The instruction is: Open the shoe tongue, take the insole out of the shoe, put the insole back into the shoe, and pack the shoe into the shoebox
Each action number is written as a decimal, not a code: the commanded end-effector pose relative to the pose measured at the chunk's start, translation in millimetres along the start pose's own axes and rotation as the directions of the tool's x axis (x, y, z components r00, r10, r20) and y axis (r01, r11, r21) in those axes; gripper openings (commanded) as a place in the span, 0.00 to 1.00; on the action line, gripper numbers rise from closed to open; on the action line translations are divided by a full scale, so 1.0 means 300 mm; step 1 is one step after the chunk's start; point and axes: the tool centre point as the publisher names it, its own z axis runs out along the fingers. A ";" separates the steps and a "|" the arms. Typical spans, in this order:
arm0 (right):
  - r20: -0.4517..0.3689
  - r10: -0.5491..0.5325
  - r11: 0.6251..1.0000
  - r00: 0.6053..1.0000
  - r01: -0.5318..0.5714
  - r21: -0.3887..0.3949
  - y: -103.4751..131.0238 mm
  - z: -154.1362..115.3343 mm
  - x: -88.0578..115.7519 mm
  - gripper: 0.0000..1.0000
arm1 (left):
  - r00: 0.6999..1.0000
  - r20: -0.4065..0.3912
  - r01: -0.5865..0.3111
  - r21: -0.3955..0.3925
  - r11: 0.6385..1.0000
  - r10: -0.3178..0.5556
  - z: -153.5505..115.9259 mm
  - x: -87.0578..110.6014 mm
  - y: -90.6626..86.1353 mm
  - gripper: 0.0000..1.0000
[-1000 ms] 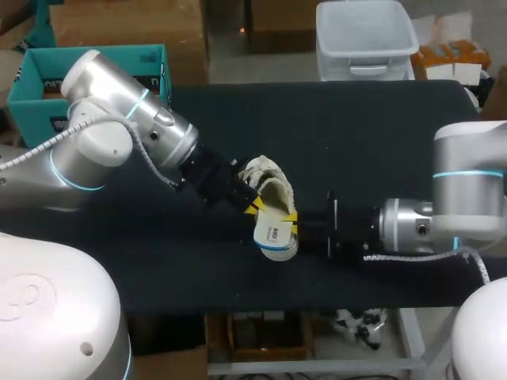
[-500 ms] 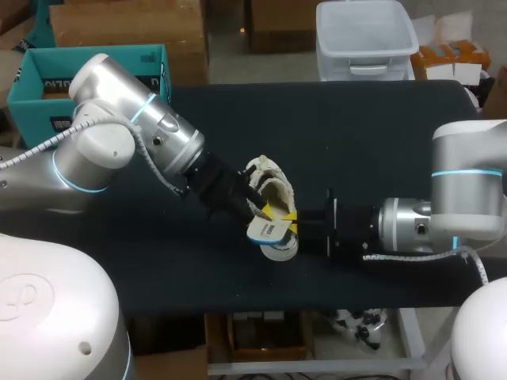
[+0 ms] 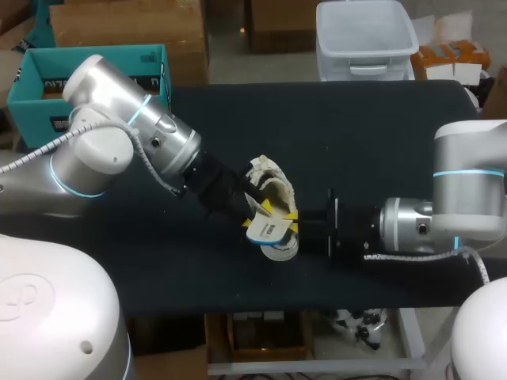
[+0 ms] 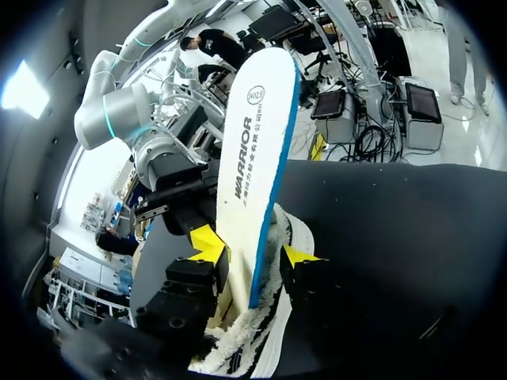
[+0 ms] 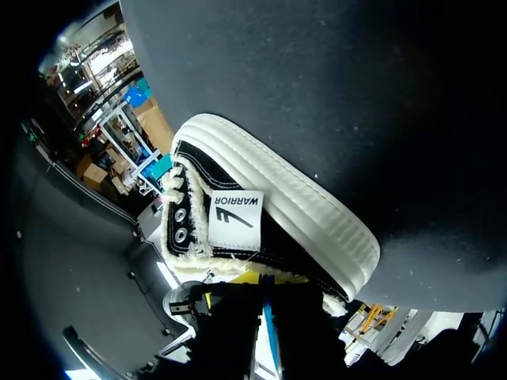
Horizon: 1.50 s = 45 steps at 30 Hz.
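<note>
Tabletop: black; both arms meet near its middle, a little toward the front edge.
Shoe: black upper, white ribbed sole and fleecy cream lining. It sits near the tabletop's middle, between the two grippers, with its toe toward the back edge.
Insole: white with a blue edge. It stands steeply out of the shoe's opening, its lower end still down inside the fleecy collar and its upper end free in the air.
Left gripper: comes in from the left edge and is part open around the insole's lower part, one yellow tip on each side, with the collar just beside the fingers.
Right gripper: comes in from the right edge, level with the tabletop. It pinches the insole's edge just above the collar, its yellow tips plainly visible over the shoe.
</note>
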 end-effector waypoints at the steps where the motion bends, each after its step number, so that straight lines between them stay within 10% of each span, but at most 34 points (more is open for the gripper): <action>1: 0.002 0.001 1.000 1.000 -0.001 0.007 0.003 -0.005 0.000 0.00 | 1.000 0.013 0.003 -0.004 1.000 -0.003 0.014 0.001 0.007 0.01; 21: 0.017 0.007 1.000 1.000 -0.007 0.019 0.033 0.012 0.001 0.00 | 1.000 0.018 0.026 -0.044 0.999 -0.025 0.048 -0.005 0.065 0.00; 24: 0.016 -0.001 1.000 1.000 0.001 -0.005 -0.001 -0.003 -0.005 0.43 | 0.999 0.023 0.024 -0.039 0.999 -0.023 0.038 -0.004 0.057 0.00; 26: 0.014 -0.008 1.000 1.000 0.008 -0.026 -0.028 -0.017 -0.010 0.49 | 0.999 0.028 0.022 -0.037 0.999 -0.021 0.032 -0.004 0.053 0.00; 33: 0.009 -0.024 0.997 1.000 0.024 -0.067 -0.099 -0.055 -0.026 0.21 | 0.999 0.034 0.020 -0.033 0.999 -0.019 0.031 -0.007 0.042 0.00; 45: -0.001 -0.024 1.000 1.000 0.024 -0.003 -0.090 -0.025 -0.041 0.31 | 0.999 0.045 0.027 -0.033 0.999 -0.026 0.037 -0.004 0.031 0.00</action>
